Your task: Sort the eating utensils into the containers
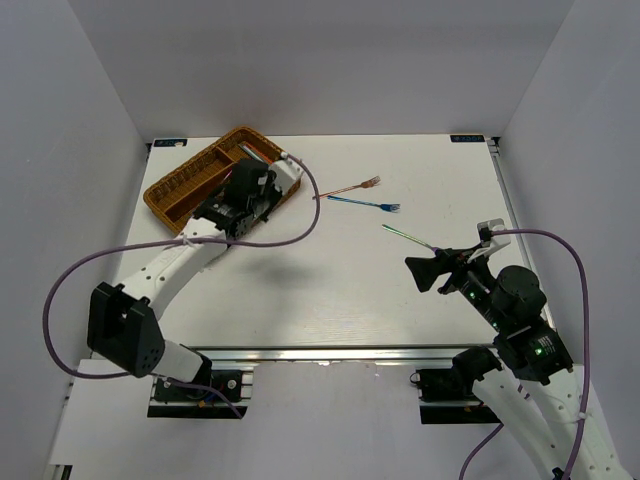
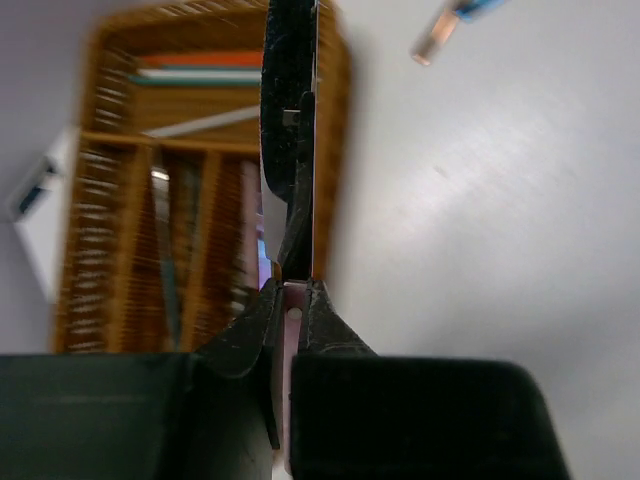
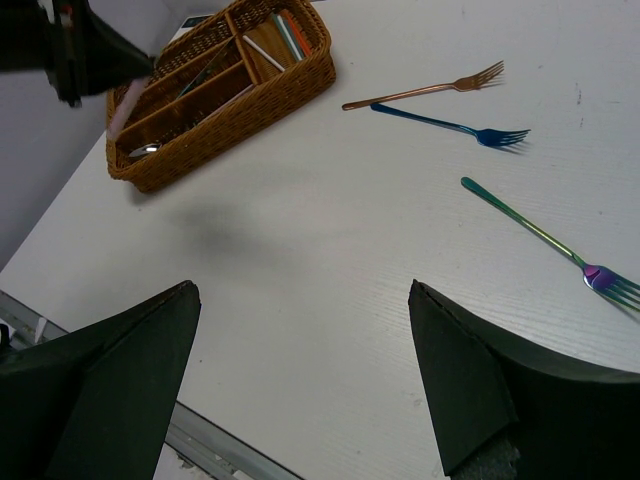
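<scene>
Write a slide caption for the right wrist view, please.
Open right gripper; rose-gold fork, blue fork, iridescent fork outside wicker tray.

White arms (image 1: pixel 170 265), black joints (image 1: pixel 125 330), purple cables (image 1: pixel 317 200)

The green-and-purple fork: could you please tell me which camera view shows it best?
The right wrist view: the green-and-purple fork lies there large and sharp, handle and purple head clear. The top view shows only a thin sliver; the left wrist view misses it.
</scene>
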`<action>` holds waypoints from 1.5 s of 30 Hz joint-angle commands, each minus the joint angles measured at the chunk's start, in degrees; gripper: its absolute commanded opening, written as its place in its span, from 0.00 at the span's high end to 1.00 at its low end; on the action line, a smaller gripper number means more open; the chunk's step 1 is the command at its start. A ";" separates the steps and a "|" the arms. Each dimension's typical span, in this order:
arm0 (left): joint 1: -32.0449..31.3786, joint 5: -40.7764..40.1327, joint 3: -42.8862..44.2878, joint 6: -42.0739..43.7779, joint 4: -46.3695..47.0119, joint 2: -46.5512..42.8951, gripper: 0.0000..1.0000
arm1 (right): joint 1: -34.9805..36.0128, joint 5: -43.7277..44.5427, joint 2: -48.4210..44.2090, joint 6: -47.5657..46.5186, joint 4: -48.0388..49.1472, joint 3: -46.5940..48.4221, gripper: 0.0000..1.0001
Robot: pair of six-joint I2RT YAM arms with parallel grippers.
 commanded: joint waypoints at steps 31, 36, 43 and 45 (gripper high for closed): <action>25.12 5.88 -0.81 20.01 31.34 21.50 1.00 | -0.09 -0.15 0.71 -0.63 2.05 -0.82 0.11; 26.62 6.40 -2.31 19.21 31.08 21.06 1.00 | -0.09 0.02 0.62 -0.63 1.96 -0.73 0.11; 27.06 5.79 -1.26 17.98 30.65 23.25 0.92 | -0.09 -0.24 1.24 -0.63 2.40 -1.09 0.11; 27.06 6.49 -0.91 17.46 30.47 23.78 0.92 | -0.09 -0.15 1.15 -0.63 2.57 -1.35 0.11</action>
